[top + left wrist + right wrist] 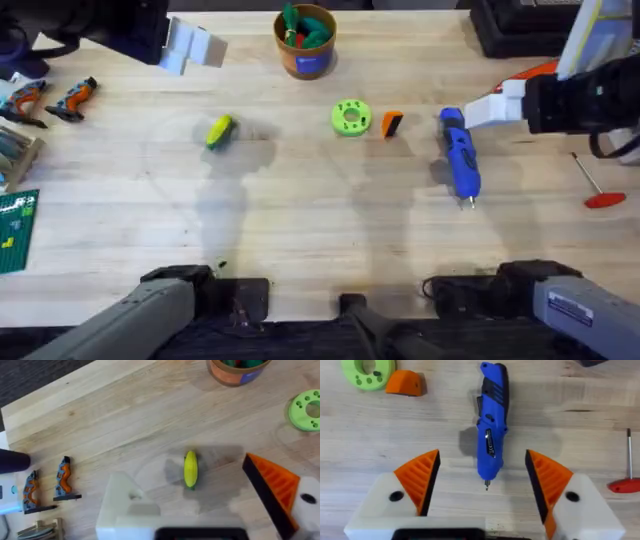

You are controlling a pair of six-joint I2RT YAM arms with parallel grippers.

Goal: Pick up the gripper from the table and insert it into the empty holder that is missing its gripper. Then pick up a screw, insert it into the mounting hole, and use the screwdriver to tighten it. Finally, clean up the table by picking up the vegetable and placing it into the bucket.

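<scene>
The small orange gripper (391, 124) (405, 383) lies on the table between a lime-green disc (350, 117) and the blue screwdriver (460, 155) (490, 425). My right gripper (497, 108) (481, 460) hovers open above the screwdriver, an orange pad on each side of its bit end. My left gripper (195, 45) (200, 505) is open at the far left. One of its fingers is the bare white holder (120, 505); the other carries an orange wedge (272, 485). The yellow-green vegetable (219, 131) (190, 468) lies below it. The bucket (305, 40) (240, 370) stands at the far middle.
A thin metal rod with a red handle (595, 185) (626, 485) lies at the right. Small orange-and-black parts (75, 97) (62, 480) and a green plate (18, 230) sit along the left edge. Dark equipment (520, 25) occupies the far right corner.
</scene>
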